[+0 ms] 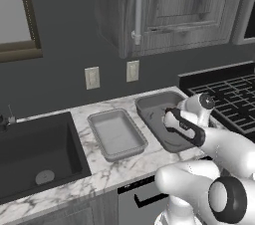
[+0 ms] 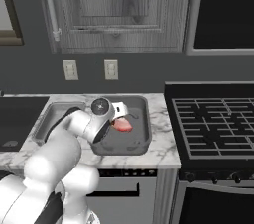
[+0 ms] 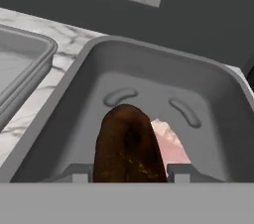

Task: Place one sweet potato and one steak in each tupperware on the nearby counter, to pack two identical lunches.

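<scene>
Brown sweet potato (image 3: 128, 144) sits squarely between your gripper (image 3: 129, 172) jaws, which are closed on it, held over the right tupperware (image 3: 208, 84), steak (image 3: 171, 141) lying in that tray just behind it, second tupperware (image 1: 117, 134) alongside on the marble counter (image 1: 99, 174).

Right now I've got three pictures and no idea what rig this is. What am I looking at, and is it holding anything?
It is a rendered kitchen with a white robot arm on a drivable base. Two pictures come from cameras on the base, behind the arm to its left and right; the third looks along the gripper. On the marble counter sit two grey tupperware trays: the left tray looks bare, the right tray holds a red steak. Between sink and stove, the gripper is closed on a brown sweet potato, above that steak.
</scene>
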